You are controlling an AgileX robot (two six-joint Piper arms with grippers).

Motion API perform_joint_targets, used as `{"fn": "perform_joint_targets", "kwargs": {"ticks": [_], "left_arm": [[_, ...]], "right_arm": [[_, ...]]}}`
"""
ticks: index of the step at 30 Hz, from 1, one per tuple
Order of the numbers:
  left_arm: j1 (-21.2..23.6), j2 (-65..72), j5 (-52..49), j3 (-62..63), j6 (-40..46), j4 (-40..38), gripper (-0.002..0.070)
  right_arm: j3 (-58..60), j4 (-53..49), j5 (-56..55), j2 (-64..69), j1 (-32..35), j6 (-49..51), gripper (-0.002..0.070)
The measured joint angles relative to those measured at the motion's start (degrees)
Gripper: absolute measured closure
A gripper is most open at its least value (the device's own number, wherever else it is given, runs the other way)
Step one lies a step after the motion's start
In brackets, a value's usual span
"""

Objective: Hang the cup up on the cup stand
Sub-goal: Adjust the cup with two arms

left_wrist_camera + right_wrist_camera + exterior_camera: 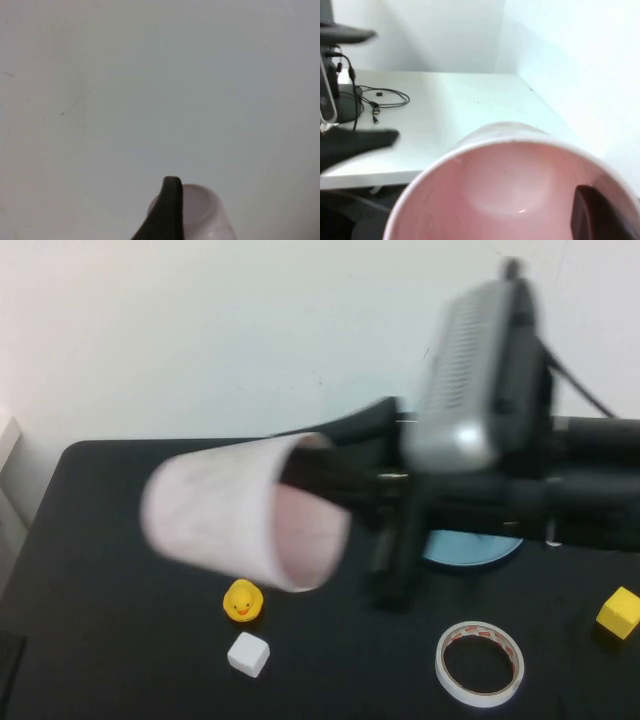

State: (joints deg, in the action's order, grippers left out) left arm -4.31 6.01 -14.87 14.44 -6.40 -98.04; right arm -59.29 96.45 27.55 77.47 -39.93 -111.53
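The pale pink cup (pixel 225 510) is held high above the table, lying on its side with its mouth toward the right. My right gripper (pixel 325 480) reaches in from the right and is shut on the cup's rim. One of its fingers (pixel 597 215) is inside the cup (pixel 510 185). My left gripper (pixel 172 205) is wide open beside the cup's closed end (pixel 202 205), against the white wall. Of the cup stand, only part of its light blue tray (pixel 470 552) shows under the right arm. Its pegs are hidden.
On the black table are a yellow duck (pixel 242 601), a white cube (pixel 248 653), a roll of tape (pixel 480 663) and a yellow cube (pixel 619 612). The right arm and its wrist camera (pixel 465 370) hide the table's back right.
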Motion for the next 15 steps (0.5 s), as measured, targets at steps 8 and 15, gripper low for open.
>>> {"fn": "perform_joint_targets", "kwargs": {"ticks": [8, 15], "left_arm": [[0.00, 0.00, -0.13, 0.00, -0.09, 0.00, -0.0017], [0.00, 0.00, -0.13, 0.00, -0.09, -0.09, -0.0017]], "right_arm": [[-9.86, 0.91, -5.01, 8.21, -9.91, -1.19, 0.0656], [-17.38, 1.02, -5.33, 16.47, -14.44, -1.21, 0.0656]]}}
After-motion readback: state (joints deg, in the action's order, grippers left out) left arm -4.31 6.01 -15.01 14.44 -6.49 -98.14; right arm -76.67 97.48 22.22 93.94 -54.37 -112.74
